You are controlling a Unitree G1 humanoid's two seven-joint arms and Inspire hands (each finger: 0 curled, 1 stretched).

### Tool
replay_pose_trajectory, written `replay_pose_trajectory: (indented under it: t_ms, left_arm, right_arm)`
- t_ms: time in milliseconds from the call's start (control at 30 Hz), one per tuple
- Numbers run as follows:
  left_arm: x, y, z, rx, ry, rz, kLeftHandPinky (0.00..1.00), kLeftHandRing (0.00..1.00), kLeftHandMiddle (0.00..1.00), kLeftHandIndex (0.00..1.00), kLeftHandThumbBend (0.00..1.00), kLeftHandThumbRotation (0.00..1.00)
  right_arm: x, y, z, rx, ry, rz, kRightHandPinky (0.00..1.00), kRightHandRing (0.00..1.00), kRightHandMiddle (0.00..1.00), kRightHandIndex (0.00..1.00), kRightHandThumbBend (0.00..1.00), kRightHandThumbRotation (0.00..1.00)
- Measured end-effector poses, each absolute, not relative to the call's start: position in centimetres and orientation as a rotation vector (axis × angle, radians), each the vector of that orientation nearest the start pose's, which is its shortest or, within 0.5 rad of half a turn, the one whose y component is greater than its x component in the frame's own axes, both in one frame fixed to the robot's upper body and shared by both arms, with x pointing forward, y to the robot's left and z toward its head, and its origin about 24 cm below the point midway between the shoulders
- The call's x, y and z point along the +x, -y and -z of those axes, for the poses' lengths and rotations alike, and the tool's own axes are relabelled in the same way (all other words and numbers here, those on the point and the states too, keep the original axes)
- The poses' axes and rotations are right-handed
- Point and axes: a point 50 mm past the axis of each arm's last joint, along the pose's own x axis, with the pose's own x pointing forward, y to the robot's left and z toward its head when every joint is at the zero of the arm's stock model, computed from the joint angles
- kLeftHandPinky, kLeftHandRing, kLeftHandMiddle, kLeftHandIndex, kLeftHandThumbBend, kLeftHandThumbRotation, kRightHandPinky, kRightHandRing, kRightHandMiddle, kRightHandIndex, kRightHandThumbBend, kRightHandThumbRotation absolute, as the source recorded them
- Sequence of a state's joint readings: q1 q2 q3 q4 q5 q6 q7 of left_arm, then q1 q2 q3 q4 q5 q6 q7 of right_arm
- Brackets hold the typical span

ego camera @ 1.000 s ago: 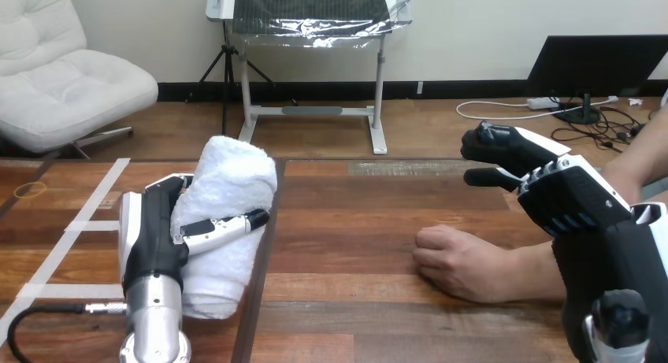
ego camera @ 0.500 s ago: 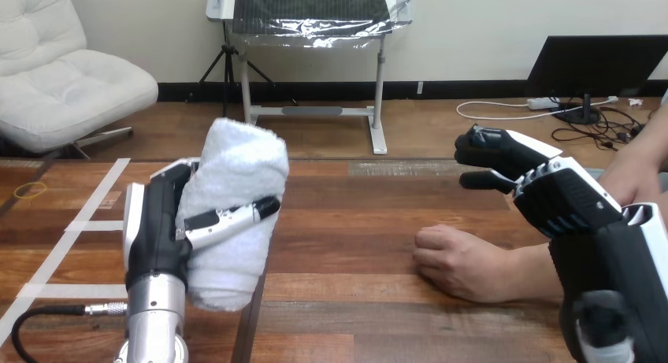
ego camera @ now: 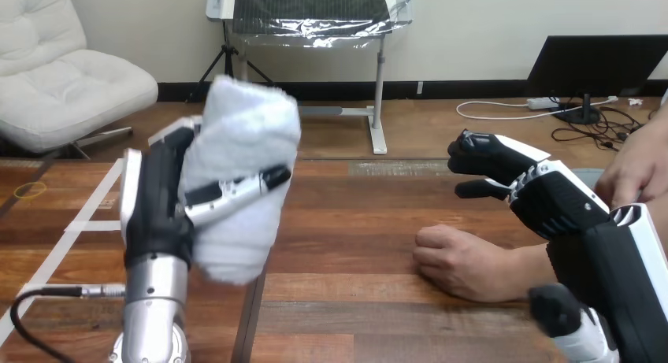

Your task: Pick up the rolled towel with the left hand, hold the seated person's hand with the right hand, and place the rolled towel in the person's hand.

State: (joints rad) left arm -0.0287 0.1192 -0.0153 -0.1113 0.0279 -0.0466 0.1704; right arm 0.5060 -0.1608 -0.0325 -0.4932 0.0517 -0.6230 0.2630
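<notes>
The left hand [ego camera: 155,221] is clenched round the towel [ego camera: 246,138]: its thumb [ego camera: 236,191] lies across the front of the roll and its fingers wrap the far side, which is hidden. The towel stands nearly upright in that grasp, tilted a little to the right, clear of the surface [ego camera: 354,221], over its left half.

The right hand [ego camera: 551,201] hovers over the right side with its fingers [ego camera: 482,152] loosely bent and spread from the thumb, grasping nothing. It hangs just beyond and to the right of the person's hand [ego camera: 461,262], apart from it.

There is one towel, two robot hands, and two hands of the person. The nearer is a closed fist resting knuckles-left on the surface, its forearm passing under the right arm. The other [ego camera: 640,168] is at the right edge, behind the right hand.

White tape strips [ego camera: 83,220] mark the surface at the far left.
</notes>
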Motion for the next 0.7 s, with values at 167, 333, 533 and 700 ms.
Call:
replay_pose_trajectory:
  t_ms: [167,333,533,700]
  left_arm:
    - [25.5,-16.7,-9.6,0.099,0.291,-0.123,0.21,0.27,0.33,0.37,0.55,0.00]
    - [25.1,-16.4,-11.2,0.073,0.405,-0.099,0.21,0.27,0.33,0.37,0.54,0.00]
    - [25.0,-16.2,-13.2,0.051,0.536,-0.072,0.20,0.26,0.33,0.37,0.55,0.00]
    - [25.1,-16.2,-14.4,0.036,0.599,-0.066,0.20,0.26,0.33,0.37,0.55,0.00]
  right_arm:
    - [13.8,17.5,-11.6,-0.261,0.590,-0.208,0.70,0.77,0.80,0.79,0.85,0.87]
    - [14.0,17.7,-11.6,-0.268,0.590,-0.198,0.70,0.77,0.80,0.79,0.85,0.86]
    - [14.3,17.7,-11.9,-0.268,0.603,-0.191,0.69,0.77,0.79,0.79,0.84,0.85]
    - [14.4,17.7,-12.0,-0.268,0.608,-0.191,0.69,0.77,0.79,0.79,0.84,0.86]
